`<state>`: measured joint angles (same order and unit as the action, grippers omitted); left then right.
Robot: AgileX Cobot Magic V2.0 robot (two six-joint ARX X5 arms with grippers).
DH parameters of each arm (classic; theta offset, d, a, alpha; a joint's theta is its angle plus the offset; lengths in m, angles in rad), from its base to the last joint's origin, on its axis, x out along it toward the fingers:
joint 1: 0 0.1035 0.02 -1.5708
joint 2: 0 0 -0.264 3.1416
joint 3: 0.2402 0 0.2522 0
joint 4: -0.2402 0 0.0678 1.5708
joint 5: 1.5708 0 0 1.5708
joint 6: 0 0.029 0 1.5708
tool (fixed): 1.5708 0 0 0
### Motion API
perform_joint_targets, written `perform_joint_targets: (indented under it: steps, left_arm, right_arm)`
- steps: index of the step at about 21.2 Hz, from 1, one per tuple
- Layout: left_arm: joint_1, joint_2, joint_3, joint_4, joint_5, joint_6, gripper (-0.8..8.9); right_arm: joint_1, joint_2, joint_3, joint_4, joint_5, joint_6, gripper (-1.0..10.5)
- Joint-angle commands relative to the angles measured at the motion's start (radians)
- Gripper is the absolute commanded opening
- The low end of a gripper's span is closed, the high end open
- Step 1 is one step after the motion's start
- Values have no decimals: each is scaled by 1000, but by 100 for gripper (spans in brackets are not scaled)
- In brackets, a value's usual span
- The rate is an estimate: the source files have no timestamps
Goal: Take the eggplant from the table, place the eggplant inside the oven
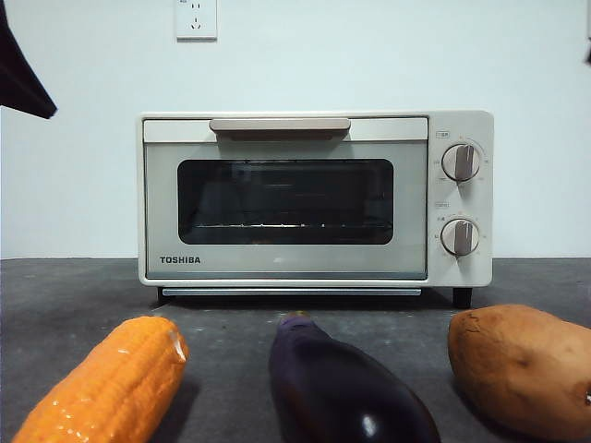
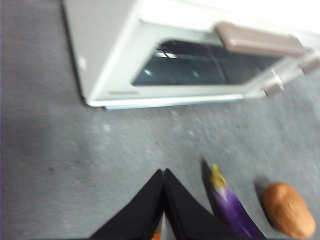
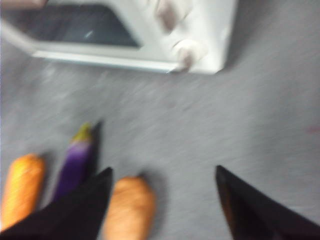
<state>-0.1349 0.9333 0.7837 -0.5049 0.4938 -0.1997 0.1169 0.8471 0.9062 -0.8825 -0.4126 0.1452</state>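
Note:
The eggplant (image 1: 346, 388) lies on the table (image 1: 231, 323) in front of the oven (image 1: 314, 198), between a corn cob and a sweet potato. The oven's door is closed, its beige handle (image 1: 280, 125) at the top. My left gripper (image 2: 163, 174) hangs shut and holding nothing above the table, with the eggplant (image 2: 230, 205) well below its jaws. My right gripper (image 3: 164, 172) hovers open and holding nothing over the table near the sweet potato, the eggplant (image 3: 75, 165) off to one side. The front view shows only a black arm tip (image 1: 18, 74) at the top left corner.
An orange corn cob (image 1: 106, 383) lies left of the eggplant and a brown sweet potato (image 1: 522, 365) right of it. The oven has two grey knobs (image 1: 460, 198) on its right side. A white wall with a socket (image 1: 196, 18) stands behind it.

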Motion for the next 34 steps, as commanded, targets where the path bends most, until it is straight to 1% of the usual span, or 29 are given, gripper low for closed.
perform_joint_targets:
  steps: [1, 2, 3, 5, 7, 8, 11, 14, 16, 18, 20, 22, 25, 28, 30, 32, 33, 34]
  left_arm:
    - [-21, 16, 22, 6, 3, 16, 6]
    - [-29, 19, 22, 7, 3, 16, 6]
    - [-36, 19, 22, 7, 3, 17, 6]
    - [-45, 19, 22, 6, 3, 19, 6]
    - [-49, 19, 22, 3, 3, 25, 6]
    - [-51, 19, 22, 4, 3, 25, 6]
    - [-55, 19, 22, 4, 3, 28, 6]
    - [-55, 19, 22, 3, 3, 28, 6]
    - [-55, 19, 22, 3, 3, 29, 6]
    - [-55, 19, 22, 3, 3, 29, 6]
    - [-55, 19, 22, 3, 3, 31, 6]
    - [-55, 19, 22, 3, 3, 31, 6]
    - [-55, 19, 22, 4, 3, 31, 6]
    - [-55, 19, 22, 4, 3, 32, 6]
    - [-55, 19, 22, 4, 3, 32, 6]
    - [-55, 19, 22, 4, 3, 32, 6]
    - [-55, 19, 22, 4, 3, 32, 6]
    - [-55, 19, 22, 5, 3, 32, 6]
  right_arm:
    - [51, 53, 12, 19, -149, 61, 395]
    - [84, 75, 12, 34, -194, 81, 395]
    - [125, 98, 12, 51, -206, 102, 395]
    - [225, 141, 12, 90, -201, 136, 395]
    - [344, 192, 12, 130, -153, 186, 395]
    - [414, 224, 12, 151, -115, 212, 395]
    - [574, 320, 24, 191, -11, 266, 395]
    - [718, 447, 68, 193, 154, 309, 395]
    - [782, 529, 100, 190, 250, 335, 395]
    - [827, 609, 130, 185, 321, 356, 395]
    - [853, 684, 150, 183, 372, 378, 395]
    - [866, 751, 163, 189, 387, 389, 395]
    - [871, 829, 164, 210, 387, 392, 395]
    - [871, 859, 164, 222, 385, 392, 390]
    - [876, 859, 164, 227, 383, 398, 326]
    - [877, 859, 164, 219, 378, 417, 217]
    - [877, 859, 167, 215, 370, 424, 168]
    - [877, 858, 179, 196, 352, 424, 147]
